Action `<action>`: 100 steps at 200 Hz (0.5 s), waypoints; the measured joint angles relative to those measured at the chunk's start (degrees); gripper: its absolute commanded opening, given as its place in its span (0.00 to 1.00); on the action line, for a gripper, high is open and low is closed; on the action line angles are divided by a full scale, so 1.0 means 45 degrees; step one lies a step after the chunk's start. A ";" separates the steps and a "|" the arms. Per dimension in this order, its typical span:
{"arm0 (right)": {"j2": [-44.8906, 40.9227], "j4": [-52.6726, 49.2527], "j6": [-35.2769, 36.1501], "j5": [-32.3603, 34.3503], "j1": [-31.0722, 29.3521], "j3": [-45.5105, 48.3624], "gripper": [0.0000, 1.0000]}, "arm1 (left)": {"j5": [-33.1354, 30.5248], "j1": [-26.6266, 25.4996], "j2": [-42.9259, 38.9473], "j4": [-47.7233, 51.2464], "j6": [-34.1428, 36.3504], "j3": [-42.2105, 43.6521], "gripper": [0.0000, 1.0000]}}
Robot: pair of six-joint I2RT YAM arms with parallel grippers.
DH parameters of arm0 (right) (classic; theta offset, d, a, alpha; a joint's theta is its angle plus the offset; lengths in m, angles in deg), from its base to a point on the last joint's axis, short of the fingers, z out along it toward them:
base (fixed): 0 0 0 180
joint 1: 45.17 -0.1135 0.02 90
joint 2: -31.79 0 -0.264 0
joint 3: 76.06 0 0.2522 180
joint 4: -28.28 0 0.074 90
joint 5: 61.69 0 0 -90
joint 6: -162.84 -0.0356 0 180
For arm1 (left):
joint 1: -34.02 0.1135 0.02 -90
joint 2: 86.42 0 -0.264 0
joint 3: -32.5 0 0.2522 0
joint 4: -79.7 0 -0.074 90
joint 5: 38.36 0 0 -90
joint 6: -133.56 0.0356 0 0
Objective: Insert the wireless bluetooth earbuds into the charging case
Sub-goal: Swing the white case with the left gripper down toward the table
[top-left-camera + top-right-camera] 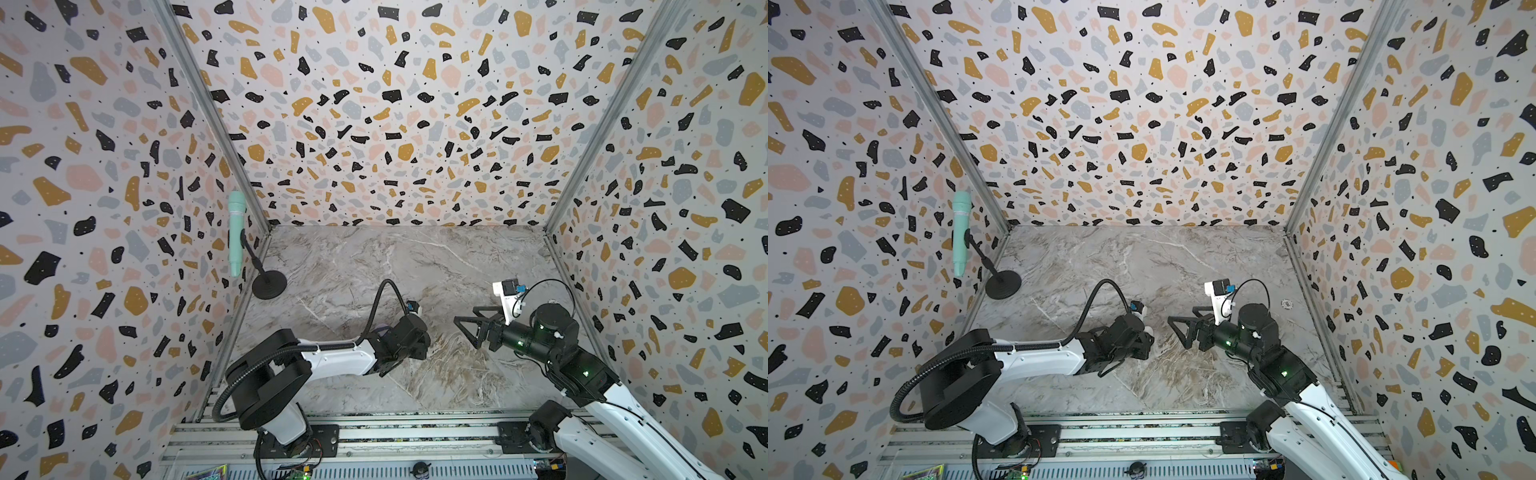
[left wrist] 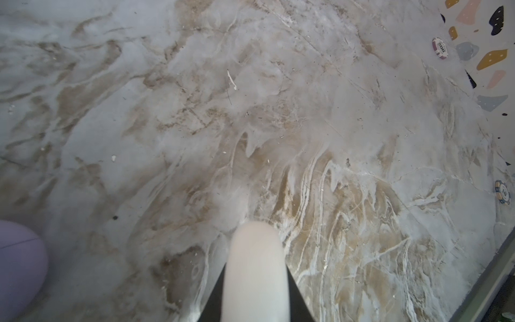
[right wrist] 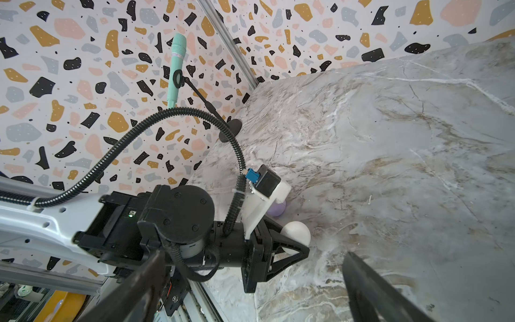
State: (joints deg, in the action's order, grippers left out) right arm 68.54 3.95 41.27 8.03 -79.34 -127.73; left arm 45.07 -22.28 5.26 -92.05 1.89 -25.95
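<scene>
In both top views the left arm (image 1: 332, 357) reaches over the marble surface (image 1: 374, 257) toward its middle. The right arm (image 1: 623, 403) comes in from the other side, and the right jaws stand spread wide with nothing between them, pointing at the left jaws and near them. A teal microphone (image 1: 236, 232) stands on a black stand in the far left corner. In a top view a sliver of the white case (image 1: 1148, 331) shows at the tip of the left arm. In the left wrist view the left jaws are clenched on this rounded white case (image 2: 255, 273), which is held just above the surface. A lavender case (image 2: 19, 267) lies off to one side, closed along its seam. Two poker chips (image 2: 439, 48) lie by the patterned wall. In the right wrist view the white case (image 3: 296, 232) sits in the left jaws and the lavender case (image 3: 278, 209) rests on the surface just behind it. Whether earbuds are inside either case cannot be told.
</scene>
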 measured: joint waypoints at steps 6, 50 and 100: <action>0.0039 0.0019 -0.0005 -0.0044 0.0000 0.0034 0.99 | 0.0019 0.0024 0.0107 0.0068 -0.0010 -0.0092 0.00; 0.0491 0.0107 -0.0010 -0.0364 0.0010 0.0097 0.99 | 0.0733 0.0457 0.0738 0.0282 -0.0223 -0.0515 0.00; 0.0495 0.0282 -0.0010 -0.0554 0.0010 0.0107 0.99 | 0.1404 0.0850 0.1297 0.0738 -0.0418 -0.0772 0.00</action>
State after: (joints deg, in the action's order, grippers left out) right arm 70.77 5.22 41.23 5.54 -79.30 -127.25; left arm 51.39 -18.45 11.10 -88.73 0.01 -29.42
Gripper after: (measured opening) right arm 0.993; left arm 0.242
